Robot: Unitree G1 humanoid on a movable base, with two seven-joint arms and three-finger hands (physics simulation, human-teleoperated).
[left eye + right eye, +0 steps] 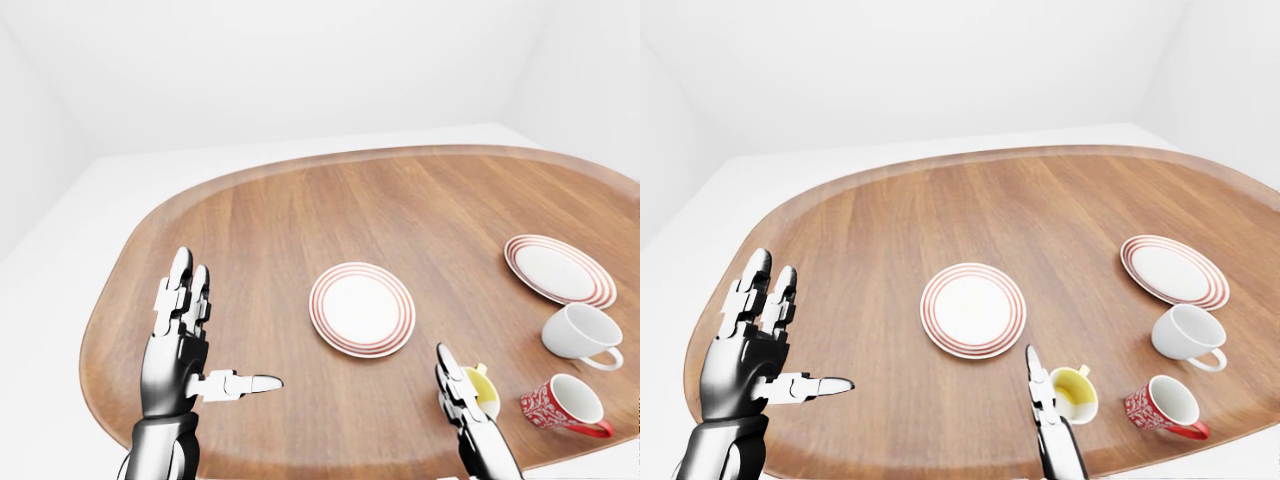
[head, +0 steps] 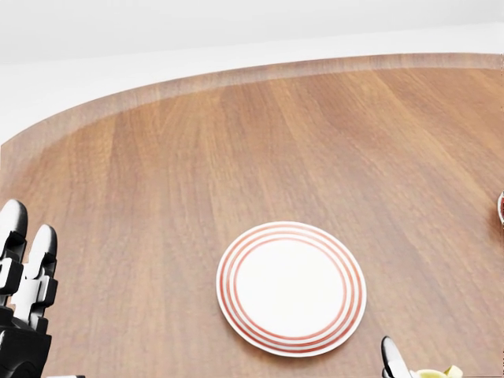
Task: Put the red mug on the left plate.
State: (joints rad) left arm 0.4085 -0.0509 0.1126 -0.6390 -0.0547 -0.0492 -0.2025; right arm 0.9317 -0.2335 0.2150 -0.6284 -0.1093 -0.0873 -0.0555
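table (image 1: 300, 230): big oval wood top, fills all views; everything sits on it.
left plate (image 1: 362, 309): red-ringed, white centre, bare, mid-table. My target. Well apart from the mugs.
right plate (image 1: 559, 269): same pattern, at right of the left-eye view, not my target.
white mug (image 1: 580, 332): just below right plate, handle toward bottom right.
yellow mug (image 1: 1073, 393): white outside, yellow inside, between my right hand and the red mug.
red mug (image 1: 1163, 406): upright, red w/ white pattern, white inside, red handle pointing lower right. Sits near bottom-right table edge, right of yellow mug, below white mug. Not held.
left hand (image 1: 185, 345): up, fingers spread wide, thumb out to the right, holding nothing, hovering over table's left side.
right hand (image 1: 1048, 410): fingers up and extended, nothing in it; looks open, but it's cut off at the frame bottom, so I'm only fairly sure.
step: I judge I'm at the reach, no grasp yet.
how I'd do it: swing right hand around the yellow mug, not over it; come at the red mug from its handle-free side, close round the body, lift straight up, carry left clear of yellow mug, set down centred on left plate.
risk: clipping yellow mug on the way.
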